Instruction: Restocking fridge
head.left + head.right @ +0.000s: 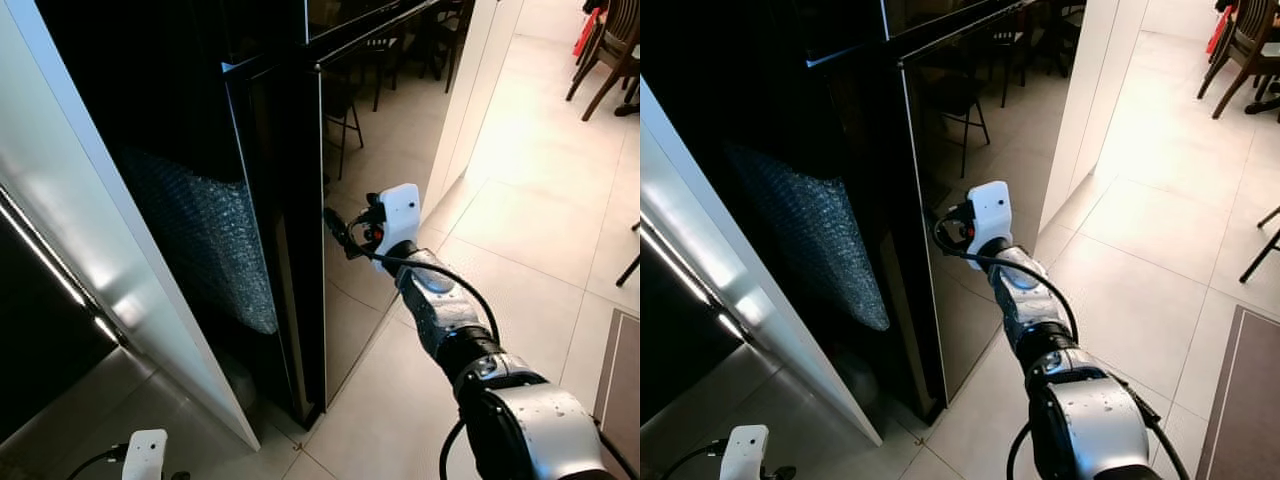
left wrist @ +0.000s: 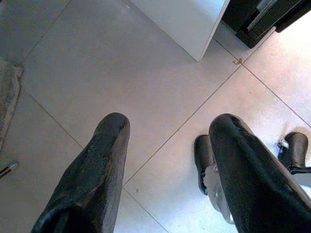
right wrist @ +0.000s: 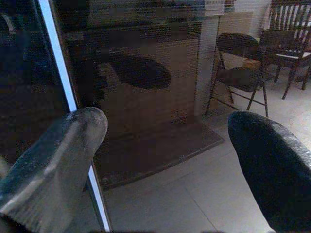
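Our right gripper (image 3: 165,160) is up at the black fridge door (image 1: 370,200), fingers spread wide with nothing between them.

From the wrist we see the two fingertips (image 3: 73,131) parted in front of the glossy door panel, which mirrors a folding chair and the room behind us; the door's pale edge (image 3: 73,111) runs just beside one finger. From the head we have our right arm (image 1: 1030,300) reaching forward to that dark front, beside the white cabinet panel (image 1: 120,260) on our left. Down low our left gripper (image 2: 167,160) hangs over the tiled floor (image 2: 121,73), its fingers apart too, gripping nothing.
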### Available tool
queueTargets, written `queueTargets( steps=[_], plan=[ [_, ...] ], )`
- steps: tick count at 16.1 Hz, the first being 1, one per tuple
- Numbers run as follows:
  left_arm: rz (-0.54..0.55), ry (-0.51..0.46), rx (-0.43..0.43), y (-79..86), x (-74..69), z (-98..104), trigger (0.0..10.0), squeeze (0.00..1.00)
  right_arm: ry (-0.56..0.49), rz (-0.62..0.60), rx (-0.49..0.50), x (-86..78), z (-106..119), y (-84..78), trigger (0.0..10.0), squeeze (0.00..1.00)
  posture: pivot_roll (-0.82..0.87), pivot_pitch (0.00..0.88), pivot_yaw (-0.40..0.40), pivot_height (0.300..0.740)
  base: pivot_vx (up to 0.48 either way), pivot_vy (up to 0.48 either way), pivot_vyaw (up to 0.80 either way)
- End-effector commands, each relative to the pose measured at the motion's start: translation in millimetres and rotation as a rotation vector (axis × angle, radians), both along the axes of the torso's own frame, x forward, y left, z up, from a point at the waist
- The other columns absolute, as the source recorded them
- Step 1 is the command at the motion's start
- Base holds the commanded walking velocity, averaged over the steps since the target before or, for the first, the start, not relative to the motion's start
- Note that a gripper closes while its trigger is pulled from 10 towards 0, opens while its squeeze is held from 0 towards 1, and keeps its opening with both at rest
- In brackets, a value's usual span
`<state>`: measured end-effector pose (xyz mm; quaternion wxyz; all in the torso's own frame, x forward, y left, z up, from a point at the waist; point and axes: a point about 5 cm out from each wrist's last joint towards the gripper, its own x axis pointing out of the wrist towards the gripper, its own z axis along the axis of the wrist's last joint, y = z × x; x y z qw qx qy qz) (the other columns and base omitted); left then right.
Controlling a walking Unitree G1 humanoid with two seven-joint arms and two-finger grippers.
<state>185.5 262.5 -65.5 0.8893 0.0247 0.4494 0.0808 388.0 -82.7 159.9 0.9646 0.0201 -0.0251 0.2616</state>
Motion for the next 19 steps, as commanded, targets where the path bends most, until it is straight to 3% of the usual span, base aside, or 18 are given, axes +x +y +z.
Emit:
queueTargets(
  steps=[1, 4, 6, 9, 10, 12, 14, 15, 16, 17, 18, 19],
  plan=[
    [0.002, 0.020, -0.002, -0.9, -3.5, -2.3, 10.0, 0.00, 0.011, -0.028, 0.010, -0.3, -4.0, -8.1, 10.0, 0.00, -0.01, 0.000, 0.007, 0.740, 0.000, 0.000, 0.00],
    [0.002, 0.021, -0.002, -1.0, -3.6, -2.4, 10.0, 0.00, -0.060, -0.169, 0.019, 0.1, -0.9, -37.7, 10.0, 0.00, -0.01, 0.000, 0.005, 0.740, 0.000, 0.000, 0.00],
    [0.004, 0.021, -0.004, -1.2, -3.6, -2.5, 10.0, 0.00, -0.173, -0.278, 0.118, -6.6, 6.2, -61.1, 10.0, 0.00, -0.01, 0.000, 0.004, 0.740, 0.000, 0.000, 0.00],
    [0.001, 0.021, -0.006, -1.3, -3.5, -2.5, 10.0, 0.00, -0.283, -0.295, 0.132, -16.0, 13.2, -72.5, 10.0, 0.00, -0.01, 0.000, 0.005, 0.740, 0.000, 0.000, 0.00],
    [0.002, 0.021, -0.006, -1.3, -3.7, -2.5, 10.0, 0.00, -0.286, -0.391, 0.160, -17.5, 12.2, -88.6, 10.0, 0.00, -0.02, 0.000, 0.004, 0.740, 0.000, 0.000, 0.00],
    [0.000, 0.021, -0.006, -1.4, -3.8, -2.6, 10.0, 0.00, -0.089, -0.753, 0.229, -29.9, -21.8, -162.0, 10.0, 0.00, -0.02, 0.000, 0.007, 0.740, 0.000, 0.000, 0.00],
    [-0.007, 0.025, -0.002, -1.2, -4.3, -2.8, 10.0, 0.00, 0.101, -0.874, 0.284, -54.1, -61.5, -197.3, 10.0, 0.00, -0.04, 0.000, 0.011, 0.740, 0.000, 0.000, 0.00],
    [-0.009, 0.027, -0.001, -1.1, -4.7, -2.9, 10.0, 0.00, 0.267, -0.945, 0.260, -79.6, -97.2, -212.6, 10.0, 0.00, -0.04, 0.000, 0.011, 0.740, 0.000, 0.000, 0.00],
    [-0.010, 0.028, 0.000, -1.1, -5.2, -3.2, 10.0, 0.00, 0.403, -0.965, 0.220, -100.2, -125.5, -213.5, 10.0, 0.00, -0.04, 0.000, 0.013, 0.740, 0.000, 0.000, 0.00],
    [-0.011, 0.029, 0.001, -1.3, -5.6, -3.4, 10.0, 0.00, 0.593, -0.921, 0.133, -127.2, -162.4, -201.2, 10.0, 0.00, -0.04, 0.000, 0.013, 0.740, 0.000, 0.000, 0.00],
    [-0.011, 0.029, 0.001, -1.3, -5.9, -3.6, 10.0, 0.00, 0.664, -0.883, 0.087, -138.7, -176.2, -194.1, 10.0, 0.00, -0.03, 0.000, 0.013, 0.740, 0.000, 0.000, 0.00],
    [-0.013, 0.030, 0.003, -1.2, -6.2, -3.7, 10.0, 0.00, 0.798, -0.836, 0.047, -163.1, -201.0, -180.0, 10.0, 0.00, -0.04, 0.000, 0.012, 0.740, 0.000, 0.000, 0.00]
  ],
)
